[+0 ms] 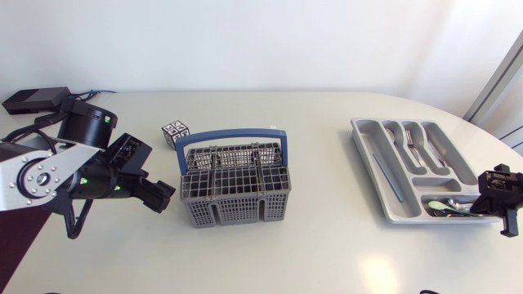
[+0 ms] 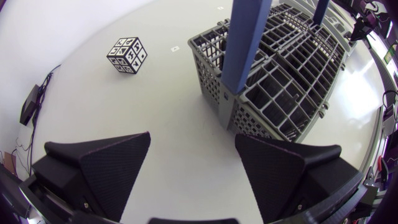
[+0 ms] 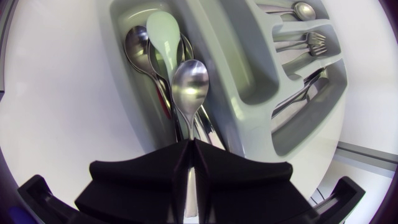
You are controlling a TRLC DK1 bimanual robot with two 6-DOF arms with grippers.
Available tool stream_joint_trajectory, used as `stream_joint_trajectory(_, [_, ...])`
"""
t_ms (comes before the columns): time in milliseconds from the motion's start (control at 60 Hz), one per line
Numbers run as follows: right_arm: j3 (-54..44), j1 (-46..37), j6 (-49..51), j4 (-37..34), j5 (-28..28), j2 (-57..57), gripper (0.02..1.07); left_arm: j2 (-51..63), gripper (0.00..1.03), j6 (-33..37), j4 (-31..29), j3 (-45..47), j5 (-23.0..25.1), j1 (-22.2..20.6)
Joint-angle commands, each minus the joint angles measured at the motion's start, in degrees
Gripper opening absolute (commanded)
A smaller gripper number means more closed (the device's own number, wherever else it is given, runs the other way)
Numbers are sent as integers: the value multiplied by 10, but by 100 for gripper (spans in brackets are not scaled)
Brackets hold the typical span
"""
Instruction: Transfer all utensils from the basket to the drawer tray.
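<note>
The grey mesh basket (image 1: 235, 184) with a blue handle stands mid-table, and no utensil shows in it. My left gripper (image 1: 159, 196) hangs open just left of it; in the left wrist view the basket (image 2: 280, 81) lies ahead of the spread fingers (image 2: 109, 168). The grey drawer tray (image 1: 372, 175) lies at the right, with forks (image 3: 311, 43) and several spoons (image 1: 448, 206) in its compartments. My right gripper (image 1: 490, 196) is at the tray's near right corner. In the right wrist view, this gripper (image 3: 191, 152) is shut on the handle of a steel spoon (image 3: 189, 84), over the spoon compartment (image 3: 143, 93).
A black-and-white patterned cube (image 1: 175, 131) sits behind the basket's left corner. A black flat device (image 1: 33, 100) with a cable lies at the back left. The table's rounded edge runs close past the tray's right side.
</note>
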State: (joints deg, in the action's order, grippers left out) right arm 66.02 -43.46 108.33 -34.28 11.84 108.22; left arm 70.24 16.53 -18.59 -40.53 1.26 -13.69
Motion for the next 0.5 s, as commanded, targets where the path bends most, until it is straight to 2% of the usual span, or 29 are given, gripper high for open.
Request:
stream_joint_trajectory(0, [-6,12,20,-4,7,-13,7,3,96,-1,-5,-5,2,-5])
stream_joint_trajectory(267, [-38,39,23,0,30,-48,7,3,96,-5,-6,-3,2,-9])
stream_joint_trajectory(483, [-70,51,36,35,28,-49,7,2,96,-4,-6,-2,2,-8])
